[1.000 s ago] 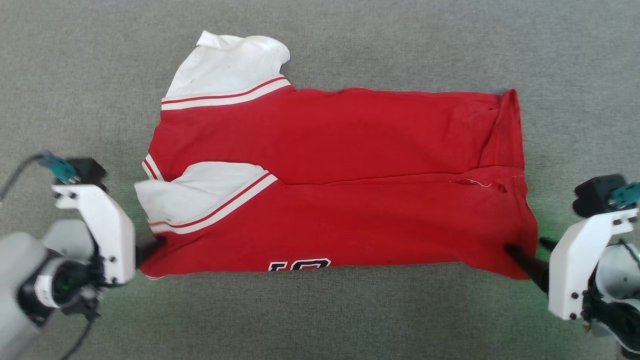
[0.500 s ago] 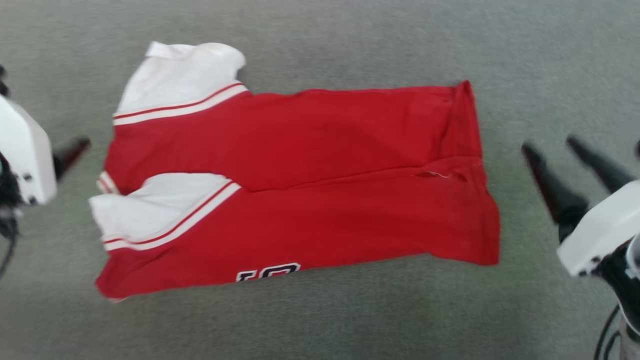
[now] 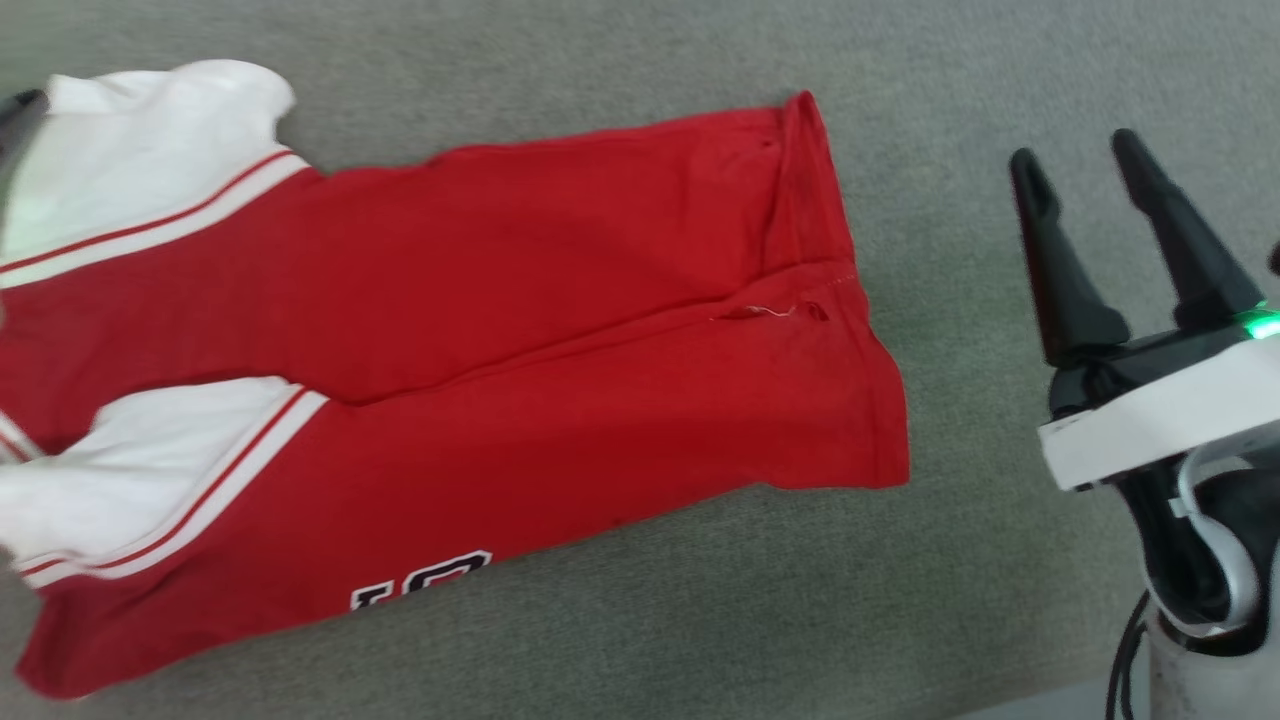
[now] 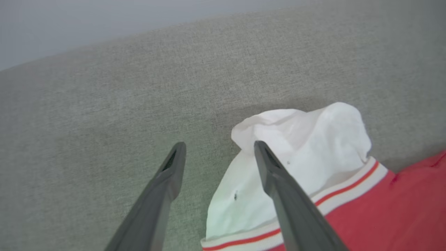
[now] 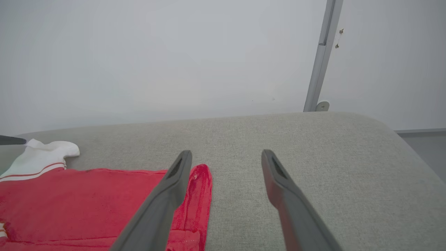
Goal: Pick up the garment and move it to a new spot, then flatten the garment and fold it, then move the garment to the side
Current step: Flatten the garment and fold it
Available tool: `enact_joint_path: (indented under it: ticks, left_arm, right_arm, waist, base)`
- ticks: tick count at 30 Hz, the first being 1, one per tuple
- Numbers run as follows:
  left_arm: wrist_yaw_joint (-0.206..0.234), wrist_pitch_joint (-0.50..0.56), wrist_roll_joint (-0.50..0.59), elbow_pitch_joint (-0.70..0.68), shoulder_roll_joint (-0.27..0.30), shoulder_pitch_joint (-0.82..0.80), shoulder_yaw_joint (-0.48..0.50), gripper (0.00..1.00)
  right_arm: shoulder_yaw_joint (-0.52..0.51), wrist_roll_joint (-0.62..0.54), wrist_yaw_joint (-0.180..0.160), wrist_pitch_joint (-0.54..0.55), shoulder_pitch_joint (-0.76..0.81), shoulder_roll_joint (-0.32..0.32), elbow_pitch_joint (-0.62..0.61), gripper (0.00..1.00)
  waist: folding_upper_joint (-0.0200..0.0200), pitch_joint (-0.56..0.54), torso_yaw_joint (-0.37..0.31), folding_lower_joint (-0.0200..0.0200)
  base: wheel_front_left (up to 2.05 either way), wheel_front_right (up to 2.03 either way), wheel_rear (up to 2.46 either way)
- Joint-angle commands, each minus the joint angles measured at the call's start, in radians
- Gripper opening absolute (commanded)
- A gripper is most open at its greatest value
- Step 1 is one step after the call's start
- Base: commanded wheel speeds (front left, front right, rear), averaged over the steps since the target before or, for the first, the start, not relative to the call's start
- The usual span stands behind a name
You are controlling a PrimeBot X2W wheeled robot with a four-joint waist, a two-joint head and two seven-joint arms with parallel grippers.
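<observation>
Head view: our shirt lies flat on the grey cushion, long way going L to R. Our right gripper is open & empty, near the hem end, not touching. Left wrist view: left gripper open too, right by the white sleeve. So each arm has its own end, we think.

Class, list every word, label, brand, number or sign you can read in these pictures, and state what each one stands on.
"10": black numerals outlined in white at the near edge of the red jersey. Only a cut-off strip of them shows at the fold, so the reading is unsure.
No other word, label, brand or sign can be read.
</observation>
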Motion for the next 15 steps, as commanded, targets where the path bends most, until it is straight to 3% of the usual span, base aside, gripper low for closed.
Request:
enact_joint_path:
  ticks: [1, 14, 15]
  left_arm:
    - [-0.009, 0.007, 0.018, 0.014, -0.006, -0.017, -0.005, 1.0]
    - [0.01, 0.167, 0.051, 0.23, -0.132, -0.101, -0.082, 1.0]
    - [0.008, 0.185, 0.052, 0.242, -0.143, -0.102, -0.091, 0.46]
  right_arm:
    - [0.006, 0.0, 0.0, -0.007, -0.009, 0.006, 0.008, 1.0]
    - [0.099, 0.036, 0.0, 0.11, -0.096, -0.033, 0.118, 1.0]
    - [0.107, 0.046, 0.0, 0.132, -0.116, -0.037, 0.137, 1.0]
  waist:
    - [0.0, 0.027, -0.026, 0.0]
    - [0.0, 0.085, -0.038, 0.0]
    - [0.0, 0.088, -0.038, 0.0]
  base:
    - [0.0, 0.0, 0.0]
    - [0.0, 0.0, 0.0]
    - [0.0, 0.0, 0.0]
